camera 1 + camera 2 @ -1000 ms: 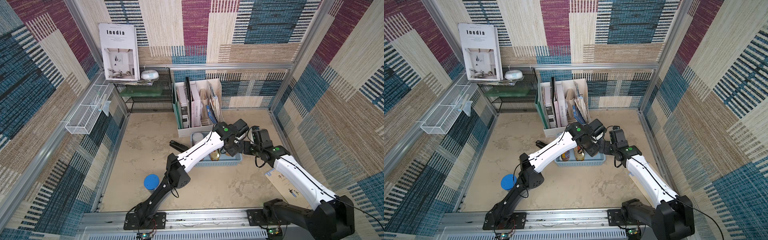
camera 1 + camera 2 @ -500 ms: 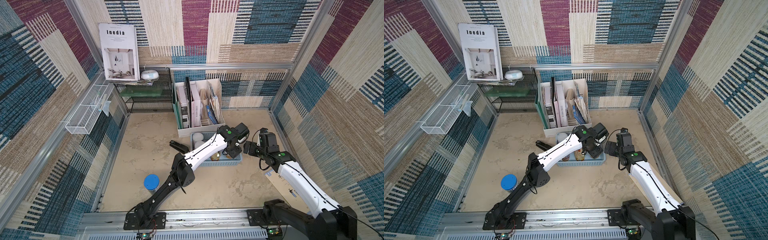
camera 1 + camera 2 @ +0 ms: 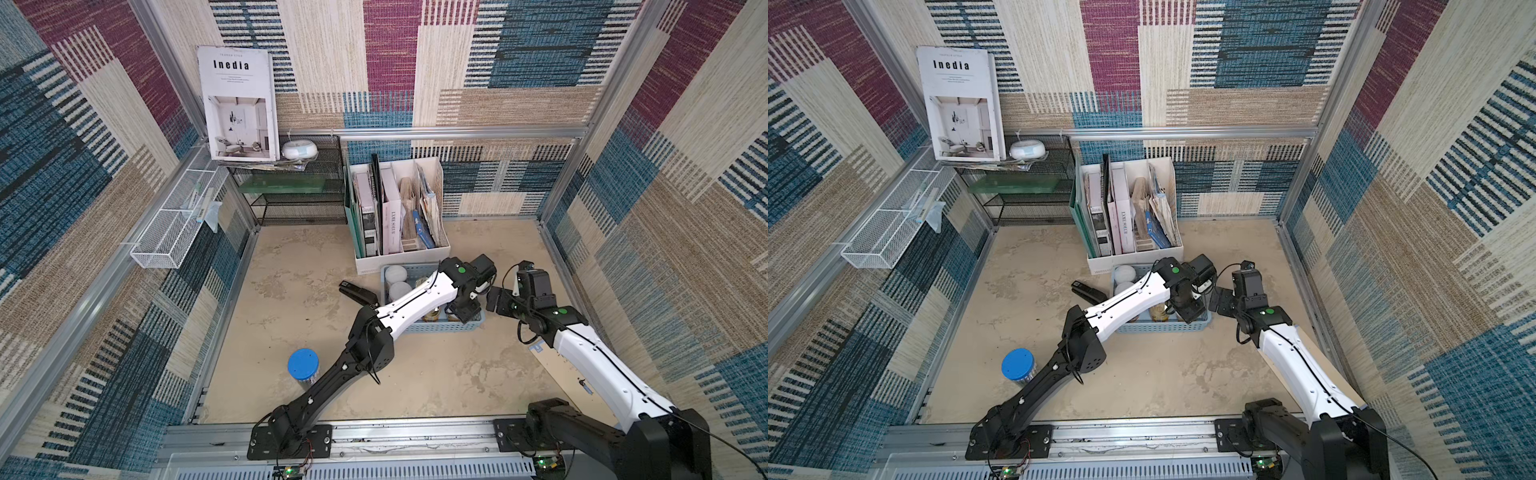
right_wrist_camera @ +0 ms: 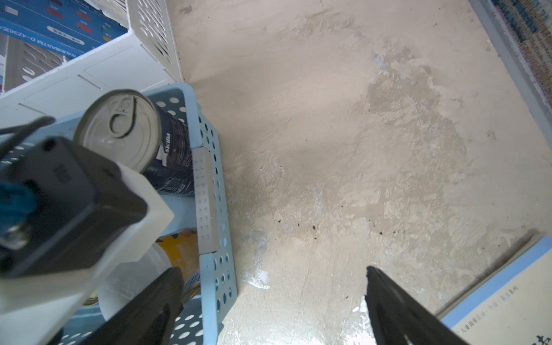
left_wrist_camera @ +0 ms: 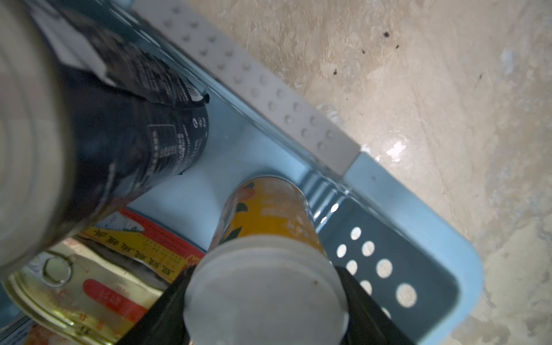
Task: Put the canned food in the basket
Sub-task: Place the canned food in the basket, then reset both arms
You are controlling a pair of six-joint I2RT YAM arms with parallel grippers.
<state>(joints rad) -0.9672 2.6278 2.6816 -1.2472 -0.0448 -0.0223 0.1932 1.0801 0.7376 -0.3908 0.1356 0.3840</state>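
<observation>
L gripper (image 5: pixel 265 301): clamped on yellow can (image 5: pixel 268 215), black fingers (image 5: pixel 161 313) either side of its white lid. Can upright in a corner of basket (image 5: pixel 403 239); base touching basket floor or just above, can't tell.

R gripper (image 4: pixel 268 298): spread wide, empty, over bare floor (image 4: pixel 358 149) just beside basket.

Next to held can, inside basket: dark pull-tab can (image 5: pixel 140 125) and flat gold tin (image 5: pixel 83 292). Further along, two white-lidded cans (image 3: pixel 395 274). So prob. all five in or over basket.

Handling, as a judgement: metal, stiff, prob. hefty if full. Glossy label slick. Plastic lid likely to flex or pop, so better gripped on body below lid, w/ release low.

Hidden: held can mostly under L wrist in both top views. Gold tin partly behind dark pull-tab can, edge cut off. Labels too blurred to read.
</observation>
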